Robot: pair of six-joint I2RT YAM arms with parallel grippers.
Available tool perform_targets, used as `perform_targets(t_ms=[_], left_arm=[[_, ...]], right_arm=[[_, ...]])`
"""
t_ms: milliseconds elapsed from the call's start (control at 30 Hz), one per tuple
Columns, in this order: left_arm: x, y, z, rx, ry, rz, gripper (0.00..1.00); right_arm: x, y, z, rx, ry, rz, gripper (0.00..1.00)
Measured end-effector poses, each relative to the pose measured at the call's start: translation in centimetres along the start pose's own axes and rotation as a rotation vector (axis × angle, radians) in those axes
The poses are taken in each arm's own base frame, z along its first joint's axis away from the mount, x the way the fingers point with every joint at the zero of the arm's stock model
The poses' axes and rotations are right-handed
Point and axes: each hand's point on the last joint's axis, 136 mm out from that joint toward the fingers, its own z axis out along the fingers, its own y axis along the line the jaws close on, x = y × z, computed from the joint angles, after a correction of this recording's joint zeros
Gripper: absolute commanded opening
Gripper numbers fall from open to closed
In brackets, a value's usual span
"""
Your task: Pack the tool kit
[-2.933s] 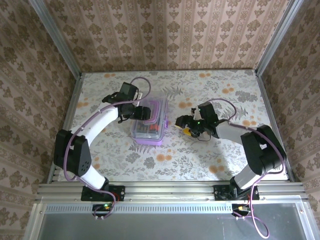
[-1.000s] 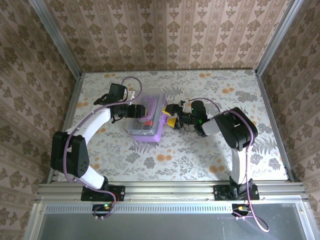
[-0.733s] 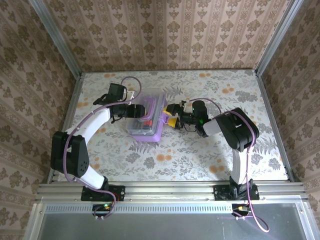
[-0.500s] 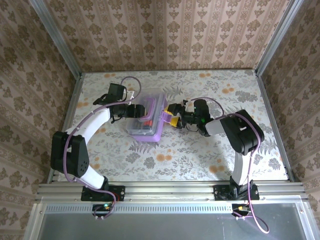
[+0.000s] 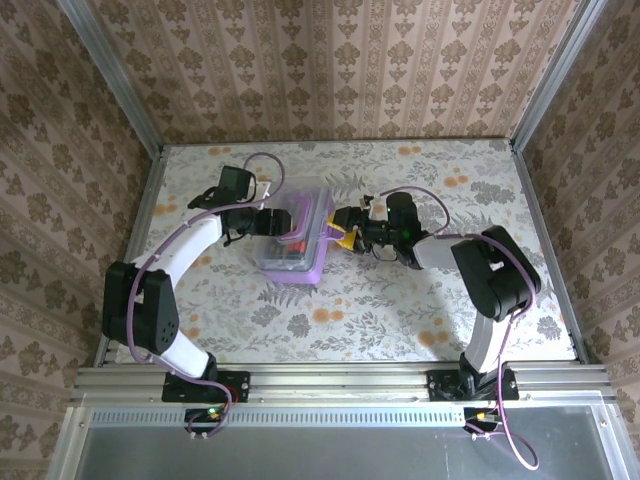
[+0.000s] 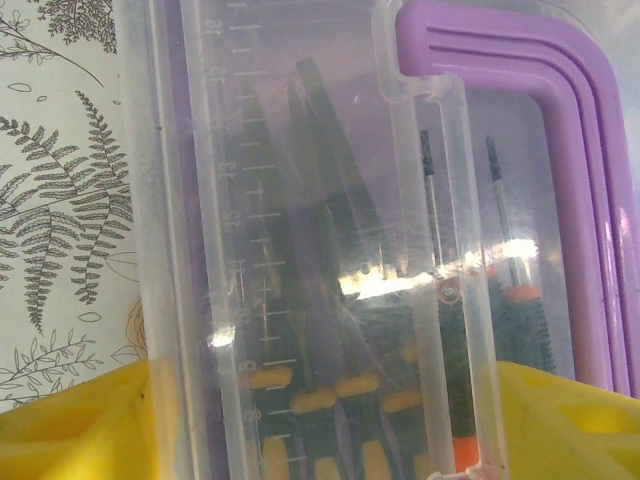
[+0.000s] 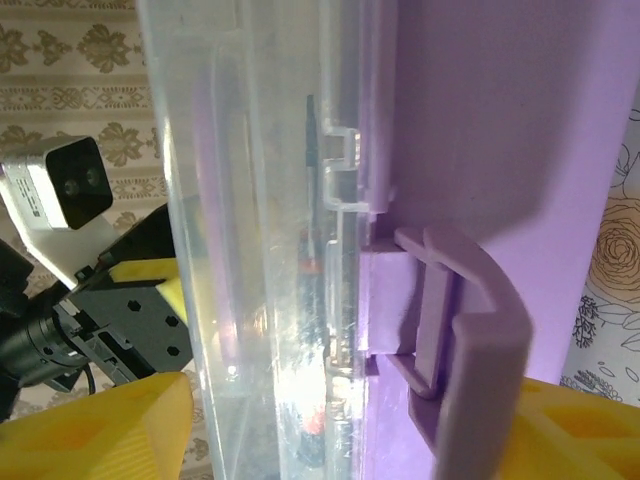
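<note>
Top external view: a clear-lidded tool case [image 5: 290, 255] with a purple base sits left of centre on the floral table [image 5: 400, 300], with one arm reaching in from each side. The left gripper [image 5: 270, 222] is at the case's left side. In the left wrist view its yellow pads press against either side of a clear lid section beside the purple handle [image 6: 560, 150], so it appears to hold the case steady. Screwdrivers [image 6: 500, 300] and other tools lie inside, behind the plastic. The right gripper [image 5: 342, 237] is at the case's right edge. In the right wrist view its jaws straddle the lid edge and the purple latch [image 7: 460, 320], moderately wide; I cannot tell whether they are pressing yet.

Likely risks from here:

- **Latch fails to catch:** the right pad may skid off the latch's curved face, leaving it unsnapped.
- **Case shifts:** if the left grip is loose, a squeeze from the right could slide or tip the case.
- **Lid held open:** if the lid is not fully seated, or a tool pokes up inside, the clasp may spring back.
</note>
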Motion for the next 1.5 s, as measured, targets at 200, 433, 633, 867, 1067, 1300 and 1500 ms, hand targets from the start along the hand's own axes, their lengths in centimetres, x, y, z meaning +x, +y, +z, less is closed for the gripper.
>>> perform_targets(t_ms=[200,433,633,867,1067,1300,1500], left_arm=[[0.0,-0.1,0.0,-0.007,0.009,0.002,0.57],[0.1,-0.3,0.2,-0.019,0.021,0.009,0.57],[0.1,-0.5,0.3,-0.032,0.032,0.017,0.57],[0.1,-0.6,0.4,-0.035,0.035,0.022,0.57],[0.1,-1.0,0.4,-0.038,0.040,0.029,0.56],[-0.2,-0.9,0.4,-0.047,0.033,0.034,0.57],[-0.2,-1.1,0.6,-0.055,0.031,0.041,0.57]], right_arm=[[0.1,1.1,-0.5,0.009,0.001,-0.039,0.70],[0.1,0.7,-0.6,0.030,-0.005,-0.030,0.60],[-0.3,1.3,-0.4,0.015,-0.016,-0.027,0.57],[-0.5,1.0,-0.4,0.023,-0.023,-0.018,0.46],[-0.5,-0.5,0.2,0.047,-0.017,0.008,0.43],[-0.8,-0.8,0.6,0.050,-0.016,0.011,0.42],[-0.8,-1.3,0.6,0.065,-0.014,0.009,0.45]])
